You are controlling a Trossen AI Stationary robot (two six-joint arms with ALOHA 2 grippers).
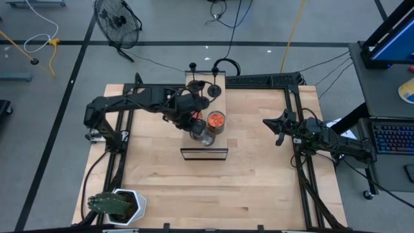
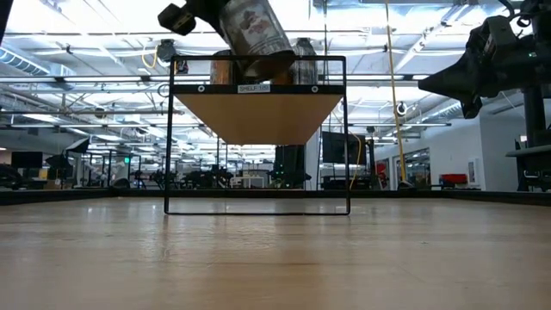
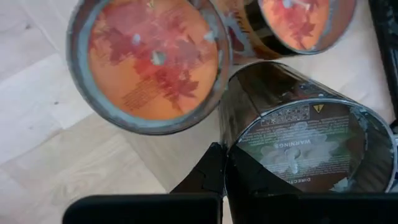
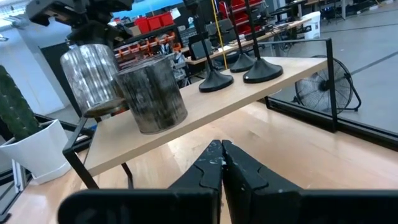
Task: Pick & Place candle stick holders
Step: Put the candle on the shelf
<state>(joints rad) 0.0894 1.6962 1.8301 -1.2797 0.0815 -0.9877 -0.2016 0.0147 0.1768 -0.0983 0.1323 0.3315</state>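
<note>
The left gripper [image 1: 197, 129] pinches a tilted silvery glass jar [image 4: 93, 74] at the front of the raised wooden shelf with a thin black frame [image 4: 205, 106], beside a brownish candle jar with an orange top [image 1: 215, 121]. The three small black candle stick holders with disc bases and thin stems [image 4: 239, 71] stand untouched at the shelf's far end. The right gripper [image 4: 222, 163] waits at the table's right side, fingers pressed together
</note>
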